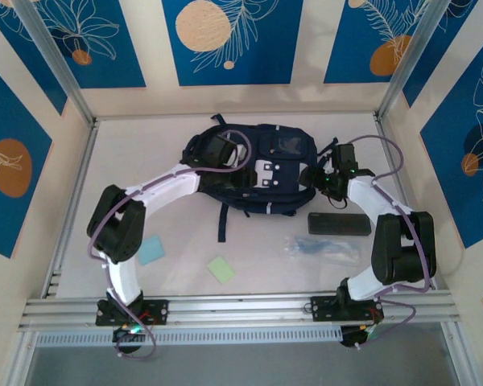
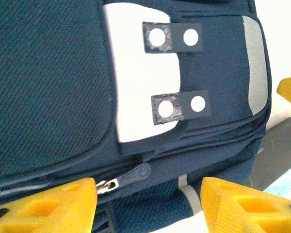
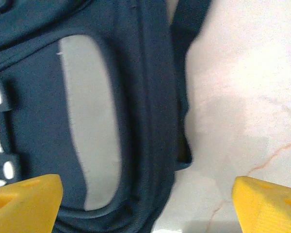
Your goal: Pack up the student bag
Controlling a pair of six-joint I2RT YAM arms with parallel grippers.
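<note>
White tabletop, top view: the student bag lies far-centre, with the left tool over its left side and the right tool at its right edge. Left wrist: tool spread, zipper pull just ahead; I judge a square pinch comes first. Right wrist: tool spread, straddling the bag's edge above the tabletop.

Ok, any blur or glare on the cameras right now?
Top external: evenly lit, the student bag reasonably sharp. Left wrist: slightly soft, the bag's pale patch washed out, zipper pull legible. Right wrist: blurred throughout, table overexposed.
</note>
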